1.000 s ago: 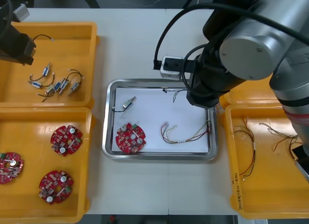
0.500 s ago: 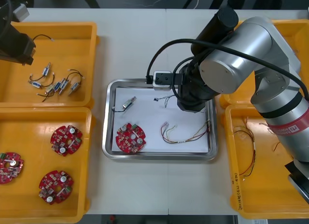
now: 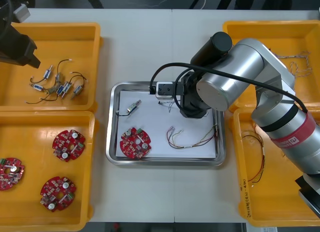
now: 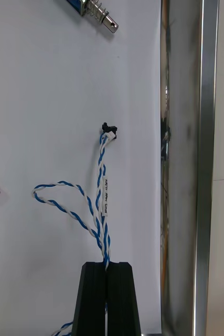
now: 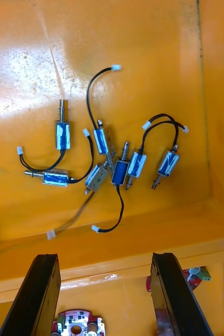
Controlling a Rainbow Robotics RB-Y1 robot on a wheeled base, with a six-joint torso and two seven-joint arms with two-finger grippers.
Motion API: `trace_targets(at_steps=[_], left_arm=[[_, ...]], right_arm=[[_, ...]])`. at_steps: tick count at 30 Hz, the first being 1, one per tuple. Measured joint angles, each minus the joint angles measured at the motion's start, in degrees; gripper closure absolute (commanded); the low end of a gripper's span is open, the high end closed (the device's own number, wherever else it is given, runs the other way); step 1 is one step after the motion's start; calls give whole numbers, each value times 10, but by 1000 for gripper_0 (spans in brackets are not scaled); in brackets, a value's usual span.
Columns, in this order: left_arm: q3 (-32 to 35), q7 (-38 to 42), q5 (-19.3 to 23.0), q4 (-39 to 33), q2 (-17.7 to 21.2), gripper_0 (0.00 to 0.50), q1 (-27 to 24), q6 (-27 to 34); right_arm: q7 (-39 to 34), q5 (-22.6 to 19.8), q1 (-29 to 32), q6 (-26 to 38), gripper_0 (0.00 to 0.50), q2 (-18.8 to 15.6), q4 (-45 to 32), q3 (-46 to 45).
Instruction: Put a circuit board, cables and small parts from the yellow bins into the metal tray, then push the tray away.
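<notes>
A circuit board [image 3: 135,142] sits at your metal tray [image 3: 165,163]'s near left corner; by its far edge your right end effector [image 4: 106,265] pinches the blue and white cable [image 4: 102,178]. Your left end effector [image 5: 105,262] — fingers wide apart — hangs over small metal parts [image 5: 112,163] in the far-left yellow bin [image 3: 75,37].

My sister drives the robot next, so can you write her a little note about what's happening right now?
Right gripper shut on the twisted blue and white cable, over the white inside of the metal tray, near its far rim.
Left gripper open above the small metal parts in the far left yellow bin.
Done: the tray holds a circuit board, a small metal part and a red and yellow cable.
Left to do: release that cable into the tray, then push the tray away.
</notes>
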Motion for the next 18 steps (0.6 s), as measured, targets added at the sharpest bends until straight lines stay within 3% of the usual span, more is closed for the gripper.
trace_targets(at_steps=[5, 18], left_arm=[[0, 0, 0, 0, 0, 0, 0, 0], [0, 0, 0, 0, 1, 0, 0, 0]], right_arm=[[0, 2, 11, -36, 500, 0, 24, 0], [0, 42, 24, -56, 500, 0, 40, 0]])
